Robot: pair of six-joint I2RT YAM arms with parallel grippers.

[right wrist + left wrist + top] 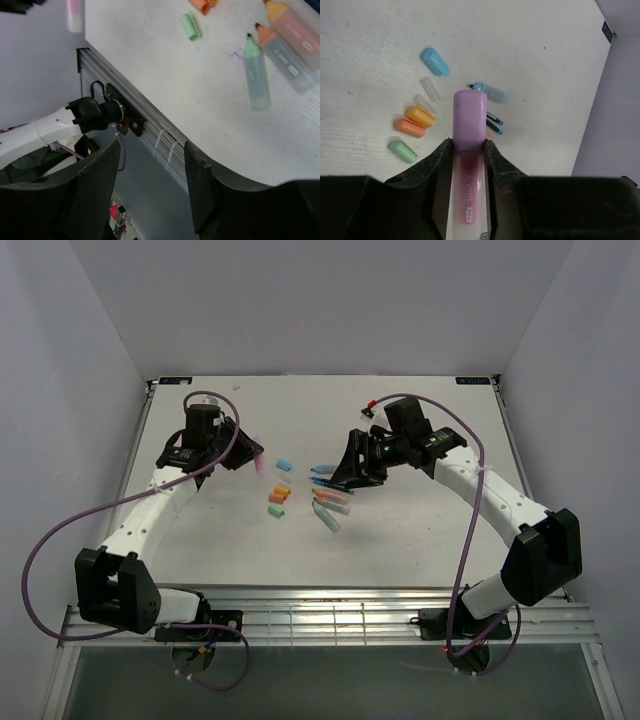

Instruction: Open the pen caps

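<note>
My left gripper (468,145) is shut on the body of a pink highlighter pen (467,185), held above the table. Its pink cap (470,117) is on and sticks out past the fingertips. From above, this gripper (240,453) and the pink pen (259,467) hang left of the loose caps. My right gripper (152,150) is open and holds nothing; it hovers (352,473) over the uncapped pens (332,502). Loose caps lie on the table: light blue (435,62), two orange (415,122) and green (403,151). A green uncapped pen (256,75) lies beside two orange ones (292,30).
A light blue pen (490,92) and thin dark blue pens (495,120) lie past the pink cap. Two clear caps (427,92) rest near the coloured ones. The table's near edge with its metal rail (150,125) runs well away from my right gripper.
</note>
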